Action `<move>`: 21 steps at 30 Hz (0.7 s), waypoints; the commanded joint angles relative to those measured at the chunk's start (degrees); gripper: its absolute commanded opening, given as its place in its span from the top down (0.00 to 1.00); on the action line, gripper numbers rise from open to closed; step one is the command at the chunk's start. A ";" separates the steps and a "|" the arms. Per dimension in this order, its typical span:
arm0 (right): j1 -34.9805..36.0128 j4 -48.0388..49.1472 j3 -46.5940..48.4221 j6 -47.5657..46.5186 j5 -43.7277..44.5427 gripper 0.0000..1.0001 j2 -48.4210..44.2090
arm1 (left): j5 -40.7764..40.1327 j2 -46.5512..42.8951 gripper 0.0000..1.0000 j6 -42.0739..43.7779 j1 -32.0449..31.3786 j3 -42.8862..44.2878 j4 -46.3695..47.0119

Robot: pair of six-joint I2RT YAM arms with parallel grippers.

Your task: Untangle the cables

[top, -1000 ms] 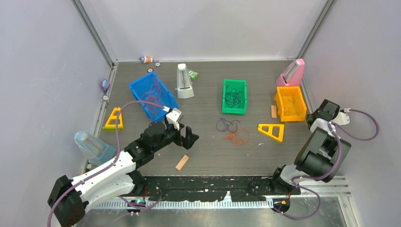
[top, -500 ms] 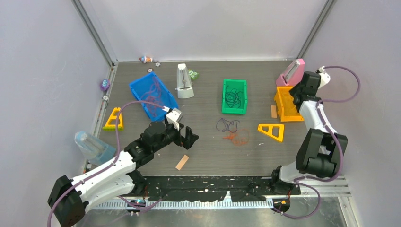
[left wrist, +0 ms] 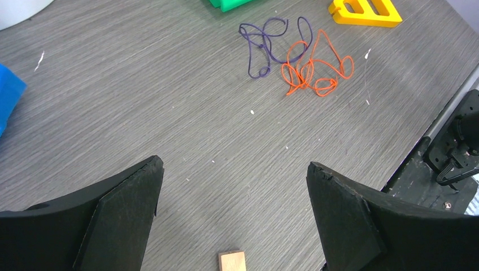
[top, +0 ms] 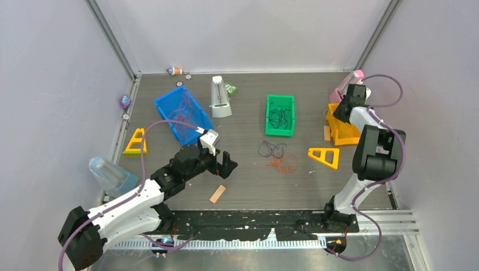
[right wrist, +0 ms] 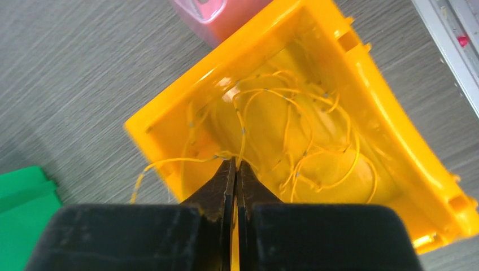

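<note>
A dark purple cable point(left wrist: 271, 48) and an orange-red cable point(left wrist: 316, 70) lie loose and side by side on the table, the purple cable point(top: 271, 148) just above the orange one point(top: 284, 164) in the top view. My left gripper point(left wrist: 234, 166) hovers open to their left with nothing between its fingers. My right gripper point(right wrist: 235, 161) is shut on a thin yellow cable point(right wrist: 169, 162) over the yellow bin point(right wrist: 390, 130). Part of that cable trails over the bin's left wall. More yellow cables point(right wrist: 294, 130) are piled inside. In the top view the right gripper point(top: 339, 113) is above the bin point(top: 344, 134).
A green bin point(top: 281, 131) holds dark cables and a blue bin point(top: 169, 101) holds more. A white metronome point(top: 220, 97), a pink one point(top: 347, 84), two yellow triangles point(top: 325, 156) point(top: 136, 142), wooden sticks point(top: 217, 193) point(top: 327, 133) and a clear bottle point(top: 110, 175) stand around.
My right arm has swung from the right edge up and over the yellow bin, still shut. The left arm and the loose cables have not moved.
</note>
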 commanded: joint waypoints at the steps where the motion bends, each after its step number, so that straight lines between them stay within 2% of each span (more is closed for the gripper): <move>1: -1.12 -3.18 4.98 -1.19 -1.75 0.95 5.18 | 0.43 0.92 0.02 0.23 -0.20 1.76 0.65; 7: -1.74 -3.38 6.06 -1.37 -3.82 0.95 3.77 | -0.69 0.27 0.01 0.38 -0.21 2.00 0.23; 13: -1.69 -6.40 9.27 -1.92 6.50 0.95 3.08 | -0.70 0.63 0.01 0.42 -0.20 2.24 -0.15; 16: -1.74 -6.52 9.86 -1.87 10.31 0.95 6.19 | -0.70 0.77 0.01 0.44 -0.20 1.92 0.42; 21: -1.65 -11.26 14.71 -1.09 5.75 0.94 13.59 | -0.31 1.47 0.01 0.19 -0.20 2.02 0.89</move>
